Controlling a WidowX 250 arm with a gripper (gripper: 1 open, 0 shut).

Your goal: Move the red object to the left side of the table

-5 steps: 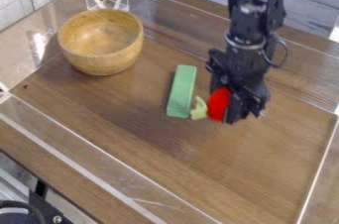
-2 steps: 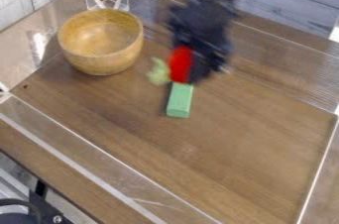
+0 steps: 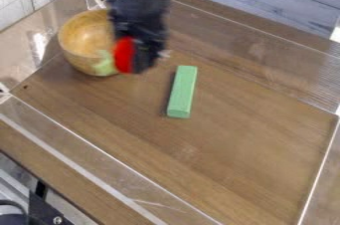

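Swung across the tabletop [image 3: 106, 119] with the dark robot arm [image 3: 135, 0], the red toy fruit [image 3: 125, 56] is now seen beside the wooden bowl [image 3: 83, 38], after being pictured next to the green block [image 3: 182, 92] one second earlier. The fruit is held aloft in the gripper [image 3: 130, 52], whose fingers are closed down on it as narrowly as the grip allows; the fingertips themselves are blurred, and their exact placement on the fruit cannot be made out. A pale green stub is shown on the bowl side of the fruit, smeared by motion and overlapping the bowl's near rim in the view. Whether the bowl is touched by it cannot be told. Part of the bowl is hidden behind the arm and gripper, at the left of the picture. The green block, no longer overlapped by the arm, is left lying flat near the middle of the table, well apart from the gripper, with its long side pointed toward the far edge. The tabletop is bordered by a clear raised rim [image 3: 83, 169], and dark cables [image 3: 38, 207] are visible beyond it in the lower left corner.
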